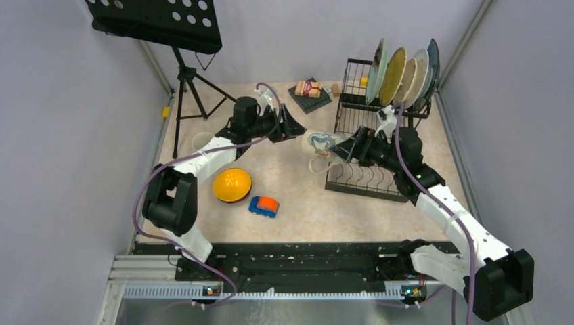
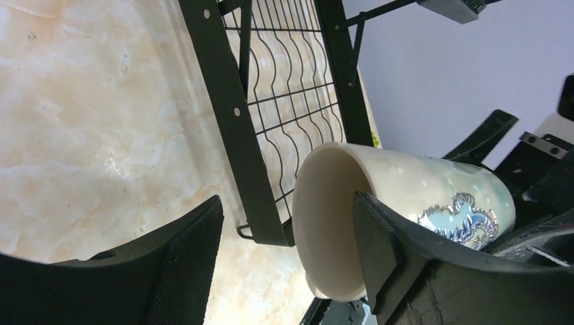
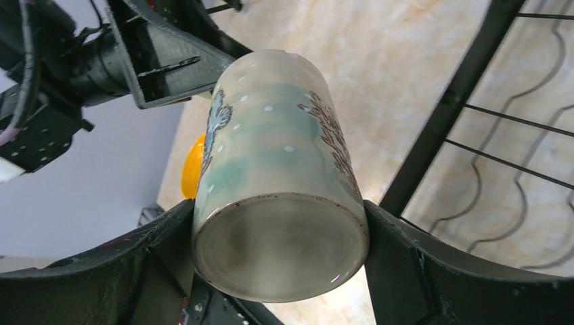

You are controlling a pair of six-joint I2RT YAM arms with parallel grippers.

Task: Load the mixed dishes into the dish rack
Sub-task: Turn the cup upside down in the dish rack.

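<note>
Over marbled table, right gripper pinches the pale green mug at its base, left gripper spread; that end-only hold could let it tip out.

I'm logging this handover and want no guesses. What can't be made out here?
1. Left wrist view: one finger of the left gripper covers where it may touch the pale green mug.
2. Top view: the plates in the dish rack overlap, so their count is unsure.
3. Top view: the left arm hides most of a beige mug.
4. Top view: the packet has print too small to read.
</note>
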